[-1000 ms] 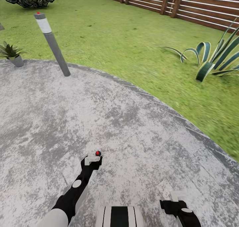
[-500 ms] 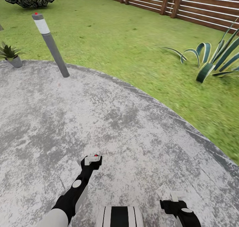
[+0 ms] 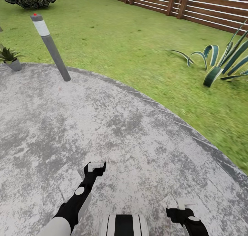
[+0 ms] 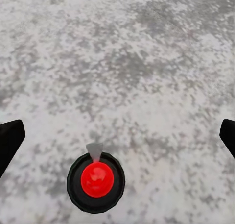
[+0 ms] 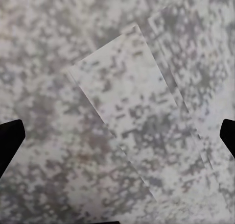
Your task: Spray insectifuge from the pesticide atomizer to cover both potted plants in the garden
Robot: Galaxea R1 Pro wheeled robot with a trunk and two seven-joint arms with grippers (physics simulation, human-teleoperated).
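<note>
The jaws of the left gripper (image 4: 117, 136) stand spread wide, their dark tips at the two side edges of the left wrist frame, and the pesticide atomizer (image 4: 96, 182) sits low in that frame between them, seen from above as a red top in a dark ring, touching neither tip. The right gripper (image 5: 117, 136) likewise has its jaws spread wide over bare mottled stone. In the head view both grippers hang in the lower part of the frame over the round grey patio (image 3: 131, 132), the left at lower centre-left, the right at the lower right. Farther up, a grey lamp post (image 3: 51, 48) leans at the patio's edge, upper left. A small potted plant (image 3: 9, 57) sits at the far left edge. A striped agave (image 3: 220, 62) spreads on the lawn (image 3: 137, 46) at right, with the wooden fence (image 3: 206, 7) across the top.
</note>
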